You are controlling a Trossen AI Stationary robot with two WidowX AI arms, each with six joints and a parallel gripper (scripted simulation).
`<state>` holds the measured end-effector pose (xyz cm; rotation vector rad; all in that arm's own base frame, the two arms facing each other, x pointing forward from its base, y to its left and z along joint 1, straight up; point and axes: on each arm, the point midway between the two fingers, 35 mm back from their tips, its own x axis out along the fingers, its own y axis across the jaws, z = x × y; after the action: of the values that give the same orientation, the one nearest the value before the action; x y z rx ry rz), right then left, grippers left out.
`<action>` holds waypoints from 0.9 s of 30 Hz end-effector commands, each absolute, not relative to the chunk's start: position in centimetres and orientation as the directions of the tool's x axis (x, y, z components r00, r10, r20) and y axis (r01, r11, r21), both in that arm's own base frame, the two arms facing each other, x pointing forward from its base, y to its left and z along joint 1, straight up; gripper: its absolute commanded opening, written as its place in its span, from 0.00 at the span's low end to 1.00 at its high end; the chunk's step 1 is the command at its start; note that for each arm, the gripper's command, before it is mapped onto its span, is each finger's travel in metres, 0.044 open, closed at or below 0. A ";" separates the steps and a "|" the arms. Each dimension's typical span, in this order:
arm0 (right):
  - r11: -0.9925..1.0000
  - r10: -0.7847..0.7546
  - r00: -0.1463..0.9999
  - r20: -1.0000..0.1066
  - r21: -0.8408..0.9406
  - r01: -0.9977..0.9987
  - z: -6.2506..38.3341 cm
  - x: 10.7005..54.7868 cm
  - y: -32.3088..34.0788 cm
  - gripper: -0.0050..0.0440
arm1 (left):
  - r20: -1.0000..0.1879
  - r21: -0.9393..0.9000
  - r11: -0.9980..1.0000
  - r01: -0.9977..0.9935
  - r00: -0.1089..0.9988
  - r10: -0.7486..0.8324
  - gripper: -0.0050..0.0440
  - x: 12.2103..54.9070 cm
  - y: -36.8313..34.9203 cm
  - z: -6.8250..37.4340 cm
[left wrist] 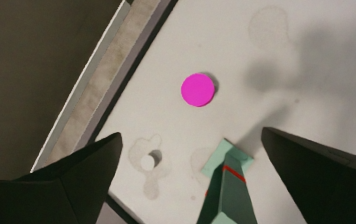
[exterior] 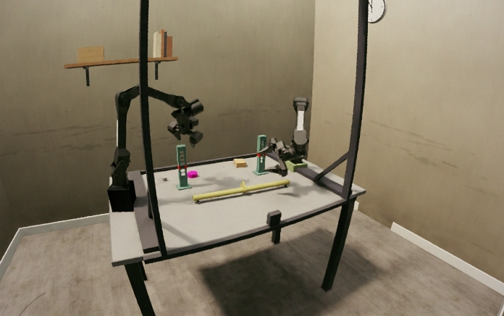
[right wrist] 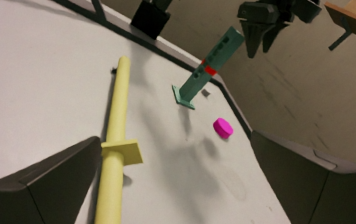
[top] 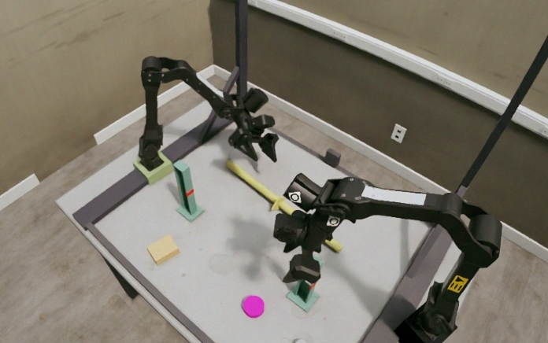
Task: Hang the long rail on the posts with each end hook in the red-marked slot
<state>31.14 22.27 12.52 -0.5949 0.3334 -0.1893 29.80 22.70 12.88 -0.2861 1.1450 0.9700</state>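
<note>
The long yellow rail [top: 258, 186] [exterior: 223, 192] [right wrist: 118, 100] lies on the table, with a square tab at its middle. Its end hooks show only as small dark bits low at the ends. One green post [top: 305, 300] [exterior: 180, 159] [left wrist: 235, 192] [right wrist: 191, 89] and the other green post [top: 183, 182] [exterior: 261, 167] stand upright with red marks. My left gripper [top: 287, 264] [exterior: 186, 141] [left wrist: 191, 136] is open and empty, high above the first post. My right gripper [top: 265, 160] [exterior: 263, 161] [right wrist: 177, 140] is open and empty, above the rail's far end in the top view.
A magenta disc [top: 253, 306] [exterior: 192, 174] [left wrist: 198, 90] [right wrist: 223, 128] and a small pale cylinder [left wrist: 148, 162] [exterior: 164, 179] lie near the first post. A tan block [top: 163, 249] [exterior: 240, 162] lies near the other post. Dark frame uprights [top: 241, 44] [exterior: 144, 93] rise from the table's edges.
</note>
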 end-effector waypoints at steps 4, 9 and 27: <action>0.839 -0.270 0.923 -0.275 -0.537 0.085 14.5 30.7 22.0 1.00 | -0.837 0.453 0.728 -0.515 0.035 0.545 1.00 32.0 20.6 12.7; 0.839 -0.276 0.916 -0.292 -0.538 0.081 14.7 30.4 21.6 1.00 | -0.824 0.529 0.772 -0.351 0.002 0.566 1.00 32.6 19.2 12.0; 0.838 -0.305 0.880 -0.364 -0.542 0.066 15.5 29.0 20.0 1.00 | -0.739 0.555 0.737 0.386 -0.177 0.650 1.00 32.4 13.3 7.7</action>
<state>29.26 20.04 13.74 -0.5953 0.4544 -0.2018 32.68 14.82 8.75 0.6654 1.6918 0.4115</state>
